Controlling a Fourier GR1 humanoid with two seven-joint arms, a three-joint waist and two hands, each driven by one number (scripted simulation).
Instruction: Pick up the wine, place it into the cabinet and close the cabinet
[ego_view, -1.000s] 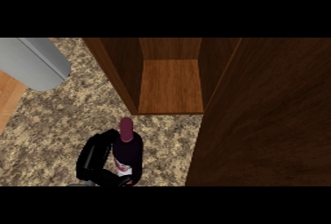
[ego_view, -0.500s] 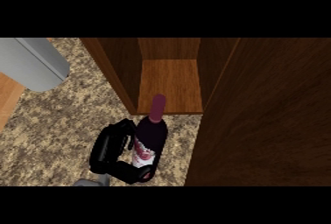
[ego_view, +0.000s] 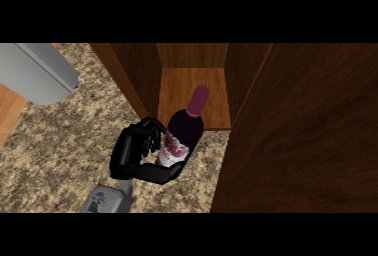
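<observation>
Left hand curled round wine bottle, neck over open cabinet shelf edge

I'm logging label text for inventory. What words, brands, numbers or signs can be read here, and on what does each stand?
No text reads clearly.
wine bottle: it carries a pale label with red marks, held in the hand; too blurred to read as letters or numbers.
cabinet, counter and the grey object at upper left: no writing shows.
</observation>
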